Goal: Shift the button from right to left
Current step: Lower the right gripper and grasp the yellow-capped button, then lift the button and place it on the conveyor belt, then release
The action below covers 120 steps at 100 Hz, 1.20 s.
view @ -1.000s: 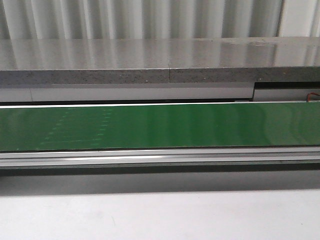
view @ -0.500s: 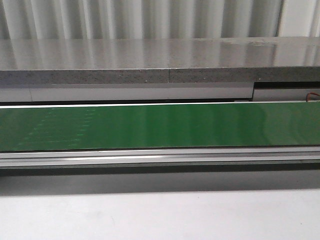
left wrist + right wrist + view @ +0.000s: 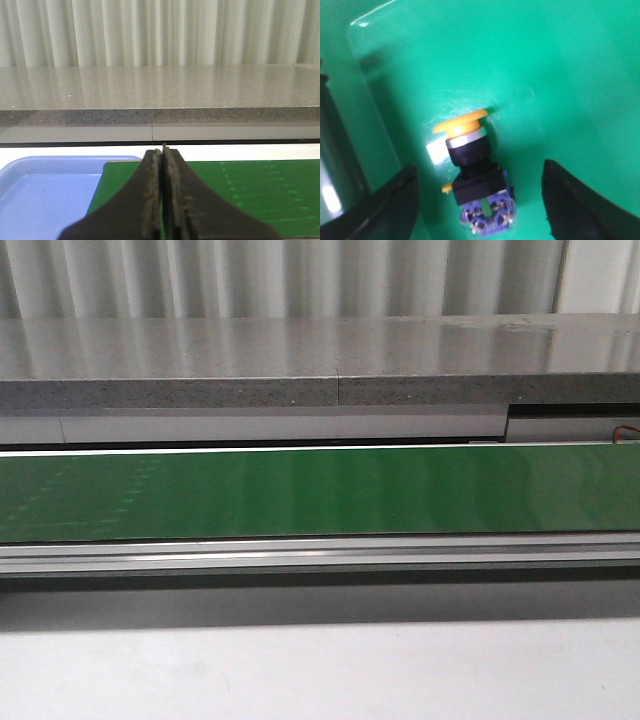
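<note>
While the left gripper's [image 3: 163, 200] black fingers press together, the right gripper's [image 3: 480, 200] fingers stand apart around the yellow-headed, blue-based push-button [image 3: 472, 167] lying on green.

A green conveyor belt [image 3: 320, 493] ran below a grey speckled counter [image 3: 300, 360]; a blue tray [image 3: 45, 192] lay beside the belt.

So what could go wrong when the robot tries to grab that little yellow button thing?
The small push-button with the yellow head lies on its side on the shiny green surface, between the right gripper's open black fingers. Its round head could let it roll or skid away as they close. The fingers might also pinch only the narrow neck, so it tips and drops. The left gripper is shut, so it cannot yet help.
</note>
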{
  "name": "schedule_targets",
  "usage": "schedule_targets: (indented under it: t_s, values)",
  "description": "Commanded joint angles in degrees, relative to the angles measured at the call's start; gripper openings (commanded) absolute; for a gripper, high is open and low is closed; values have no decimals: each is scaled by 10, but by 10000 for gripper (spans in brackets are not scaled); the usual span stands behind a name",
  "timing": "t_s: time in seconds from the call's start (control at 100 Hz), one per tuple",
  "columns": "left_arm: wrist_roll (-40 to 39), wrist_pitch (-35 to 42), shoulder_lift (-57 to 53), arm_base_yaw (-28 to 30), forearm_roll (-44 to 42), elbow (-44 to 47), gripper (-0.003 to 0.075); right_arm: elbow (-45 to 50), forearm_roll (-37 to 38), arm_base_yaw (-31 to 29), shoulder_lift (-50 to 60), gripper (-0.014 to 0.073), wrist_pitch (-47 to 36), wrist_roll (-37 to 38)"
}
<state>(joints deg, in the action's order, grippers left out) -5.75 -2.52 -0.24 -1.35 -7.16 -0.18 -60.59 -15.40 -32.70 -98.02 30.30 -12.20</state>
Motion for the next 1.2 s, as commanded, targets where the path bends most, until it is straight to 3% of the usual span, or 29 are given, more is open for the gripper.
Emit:
schedule_targets:
  t_s: [0.0, 0.47, 0.71, 1.0, 1.19]
  values:
    - [-7, 47, -18, -6, 4, 15, -20, -18, -9, -3, 10, 520, -34, -10]
    - [-7, 47, -18, -6, 4, 15, -20, -18, -10, -3, -67, 514, -66, -16]
    - [-7, 47, -18, -6, 4, 15, -20, -18, -36, -3, -68, 265, -59, -16]
    - [-7, 47, -18, -6, 4, 15, -20, -18, -47, 4, 24, 269, -21, -16]
    - [-7, 47, -18, -6, 4, 15, -20, -18, -50, 47, 121, 269, 33, -16]
